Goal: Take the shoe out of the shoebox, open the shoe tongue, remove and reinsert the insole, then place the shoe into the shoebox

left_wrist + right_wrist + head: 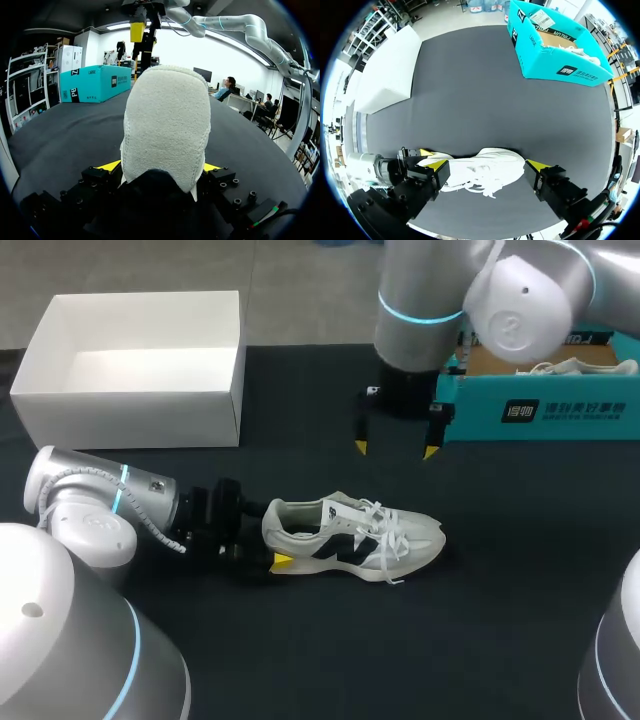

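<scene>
A white and grey sneaker (350, 538) with a black side mark lies on its sole on the black table, toe pointing right. My left gripper (272, 542) comes in low from the left and is shut on the sneaker's heel. In the left wrist view the heel (167, 125) fills the gap, with a yellow tip against each side. My right gripper (395, 448) hangs open above the table, behind the sneaker, holding nothing. In the right wrist view the sneaker (480, 172) lies well below the right gripper (486, 165). The white shoebox (130, 415) stands open and empty at the back left.
A teal box (540, 410) with another white shoe inside sits at the back right, close to my right arm. The teal box (555, 55) and the white shoebox (385, 75) flank a bare stretch of black tabletop (300, 460).
</scene>
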`<state>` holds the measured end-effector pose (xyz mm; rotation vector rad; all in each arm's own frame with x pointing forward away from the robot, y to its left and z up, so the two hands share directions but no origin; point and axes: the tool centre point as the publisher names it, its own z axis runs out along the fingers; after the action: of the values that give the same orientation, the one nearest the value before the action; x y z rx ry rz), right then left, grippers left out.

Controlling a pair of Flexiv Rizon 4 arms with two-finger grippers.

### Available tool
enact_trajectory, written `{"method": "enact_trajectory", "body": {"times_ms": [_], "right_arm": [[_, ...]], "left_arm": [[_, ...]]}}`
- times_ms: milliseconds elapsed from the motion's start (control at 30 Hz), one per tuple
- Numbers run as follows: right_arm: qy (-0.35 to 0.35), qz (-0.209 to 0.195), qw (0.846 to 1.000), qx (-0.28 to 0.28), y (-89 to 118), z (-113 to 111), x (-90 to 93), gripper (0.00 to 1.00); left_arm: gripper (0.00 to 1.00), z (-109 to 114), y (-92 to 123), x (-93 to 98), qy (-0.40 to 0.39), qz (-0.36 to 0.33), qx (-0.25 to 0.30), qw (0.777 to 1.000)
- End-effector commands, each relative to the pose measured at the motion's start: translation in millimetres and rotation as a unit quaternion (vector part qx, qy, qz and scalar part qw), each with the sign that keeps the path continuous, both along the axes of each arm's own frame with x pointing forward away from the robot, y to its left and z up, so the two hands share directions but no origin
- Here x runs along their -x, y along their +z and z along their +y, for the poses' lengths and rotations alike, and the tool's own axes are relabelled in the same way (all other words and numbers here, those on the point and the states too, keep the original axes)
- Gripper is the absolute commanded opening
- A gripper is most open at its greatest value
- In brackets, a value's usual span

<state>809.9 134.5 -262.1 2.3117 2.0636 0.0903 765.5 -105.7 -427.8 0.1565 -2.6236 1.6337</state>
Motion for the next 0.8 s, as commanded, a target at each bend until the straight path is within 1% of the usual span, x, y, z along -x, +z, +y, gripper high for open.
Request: {"method": "enact_trajectory", "body": {"times_ms": [33,133,267,367,567,667,767,800], "right_arm": [[-0.020,-0.010,0.999,0.025,3,19,21.1,1.00],[-0.030,-0.008,0.999,0.033,2,32,34.6,1.00],[-0.037,-0.007,0.999,0.025,-2,45,47.7,1.00],[-0.054,-0.014,0.998,0.010,-7,59,58.4,1.00],[-0.065,-0.010,0.998,0.017,-17,79,66.6,1.00],[-0.059,-0.011,0.998,0.024,-26,87,67.9,1.00],[-0.059,-0.008,0.998,0.031,-38,91,67.7,1.00],[-0.063,-0.002,0.997,0.033,-41,91,67.4,1.00]], "left_arm": [[0.00,1,-4,0.1,0.000,0.000,0.000,1.000],[0.00,1,-4,0.1,0.000,0.000,0.000,1.000],[0.00,1,-4,0.1,0.000,0.000,0.000,1.000],[0.00,1,-4,0.1,0.000,0.000,0.000,1.000],[0.00,1,-4,0.1,0.000,0.000,0.000,1.000],[0.00,1,-4,0.1,0.000,0.000,0.000,1.000],[0.00,1,-4,0.1,0.000,0.000,0.000,1.000],[0.00,1,-4,0.1,0.000,0.000,0.000,1.000]]}}
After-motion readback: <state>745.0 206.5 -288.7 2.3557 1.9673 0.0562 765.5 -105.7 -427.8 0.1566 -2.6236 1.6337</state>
